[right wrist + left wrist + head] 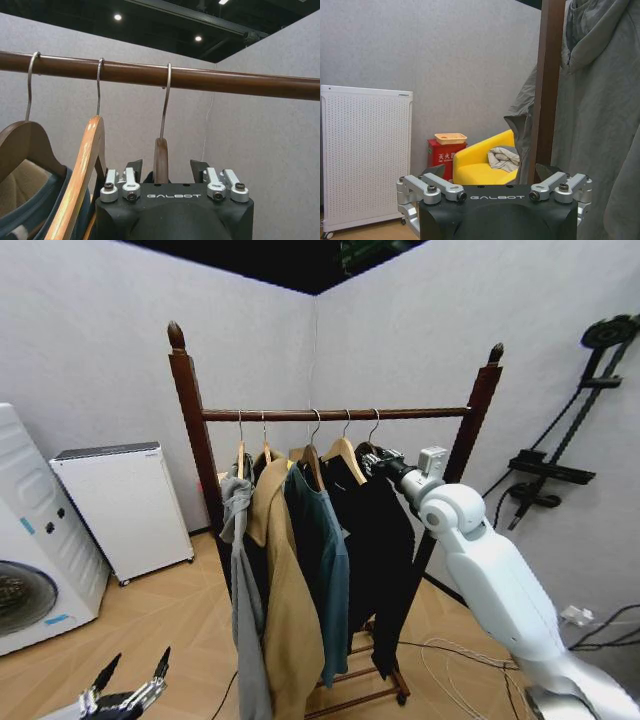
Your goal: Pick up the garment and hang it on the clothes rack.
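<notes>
Grey walls meet in a corner behind the clothes rack (203, 455), where we see the garment (380, 540) hanging rightmost on the rod. Our right gripper (368, 460) sits at its hanger (160, 160) — jaws spread either side, not clamped. Our left gripper (128, 685) waits low, fingers apart.
</notes>
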